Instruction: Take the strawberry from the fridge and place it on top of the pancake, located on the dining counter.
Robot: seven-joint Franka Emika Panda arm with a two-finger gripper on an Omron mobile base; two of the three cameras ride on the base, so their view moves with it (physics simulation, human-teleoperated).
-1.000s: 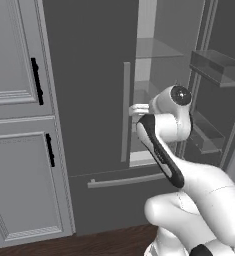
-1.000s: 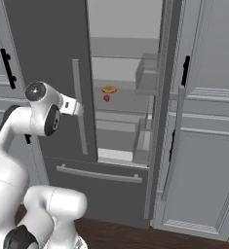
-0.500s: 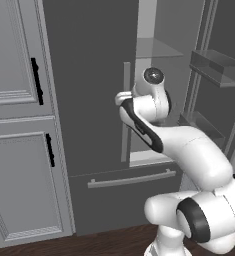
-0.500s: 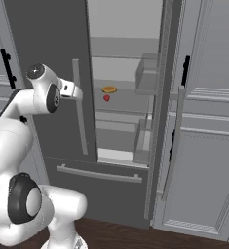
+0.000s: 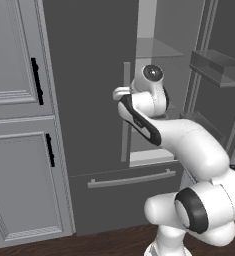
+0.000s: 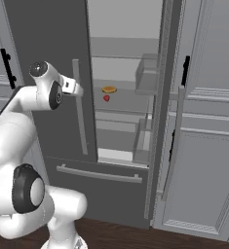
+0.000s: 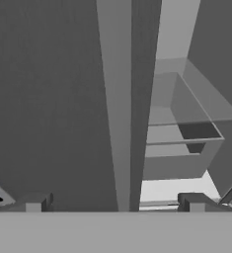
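Gripper fingers are standing wide apart, straddling the closed door's vertical handle of the fridge. We are seeing the strawberry sitting on a shelf inside, just below the orange-tan round food.

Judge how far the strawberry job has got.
Done: the fridge has its right door swung open, left door closed. In hand: nothing; the open gripper faces the left door's handle. Left: picking the strawberry off its shelf beside the orange-tan round food, then delivering it.
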